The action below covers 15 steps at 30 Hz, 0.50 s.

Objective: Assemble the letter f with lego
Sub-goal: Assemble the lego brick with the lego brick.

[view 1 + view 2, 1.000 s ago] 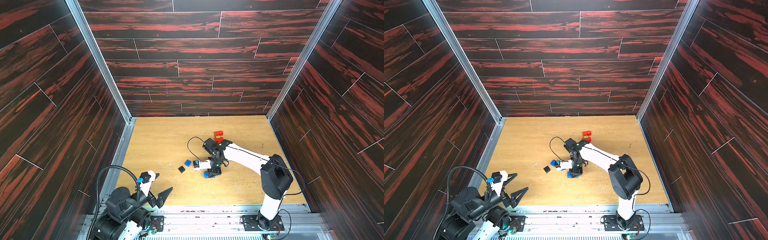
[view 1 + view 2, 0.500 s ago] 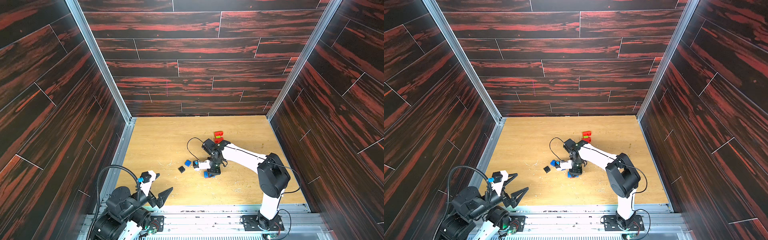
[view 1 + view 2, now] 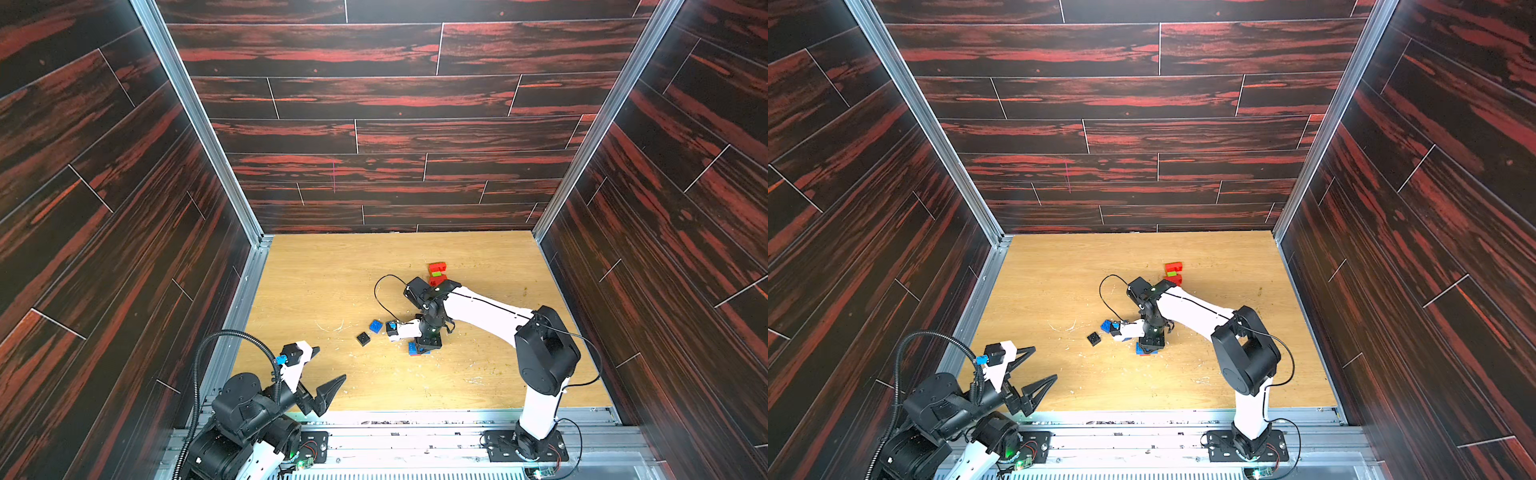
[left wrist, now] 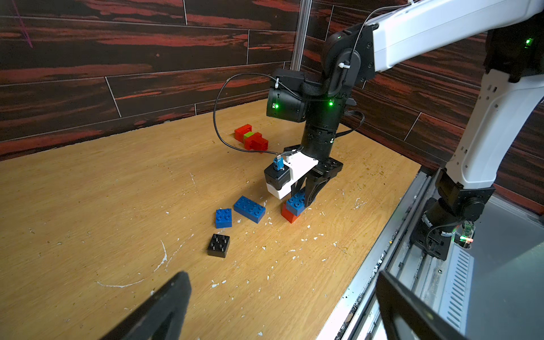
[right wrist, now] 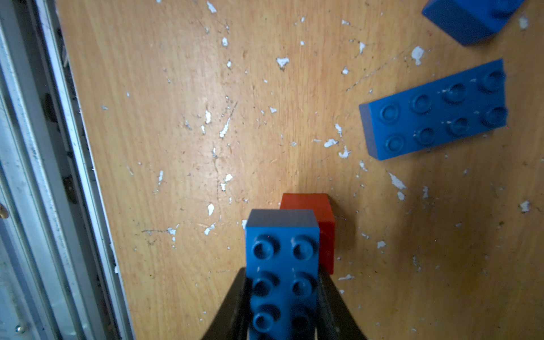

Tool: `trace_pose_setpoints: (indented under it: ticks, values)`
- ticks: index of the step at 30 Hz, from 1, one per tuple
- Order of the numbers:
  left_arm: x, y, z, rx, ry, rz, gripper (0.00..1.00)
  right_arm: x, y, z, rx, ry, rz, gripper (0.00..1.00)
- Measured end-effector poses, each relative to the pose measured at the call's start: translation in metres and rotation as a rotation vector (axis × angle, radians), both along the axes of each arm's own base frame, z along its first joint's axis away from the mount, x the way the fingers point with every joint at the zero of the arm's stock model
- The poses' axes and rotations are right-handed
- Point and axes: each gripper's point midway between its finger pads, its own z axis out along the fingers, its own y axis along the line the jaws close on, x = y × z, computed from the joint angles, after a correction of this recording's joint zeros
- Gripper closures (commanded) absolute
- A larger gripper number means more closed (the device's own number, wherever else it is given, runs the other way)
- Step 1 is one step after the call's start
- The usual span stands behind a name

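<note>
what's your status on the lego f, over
Left end effector open. Right end effector shut on blue oblong studded plastic brick, atop red plastic brick. Loose blue oblong brick nearby, not touching.

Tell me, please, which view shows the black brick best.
Left wrist view: the black brick sits close, unobstructed, studs visible. Both top views show the brick as a tiny dark square; the right wrist view misses it.

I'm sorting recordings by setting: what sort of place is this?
Probably a purpose-built robot test cell, not a home: a wooden table boxed in by printed wall panels on aluminium posts, with a right arm and left arm mounted along a metal rail.
</note>
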Motion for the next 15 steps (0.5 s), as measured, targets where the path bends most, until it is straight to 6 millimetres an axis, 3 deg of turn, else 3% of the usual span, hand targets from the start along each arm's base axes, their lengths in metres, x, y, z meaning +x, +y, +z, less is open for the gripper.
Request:
trace_pose_setpoints:
  ticks: [15]
  values:
    - [-0.0008,-0.0008,0.0001,-0.001,0.001,-0.007,0.0,0.0002,-0.0002,0.0076,0.004,-0.006,-0.004,1.0]
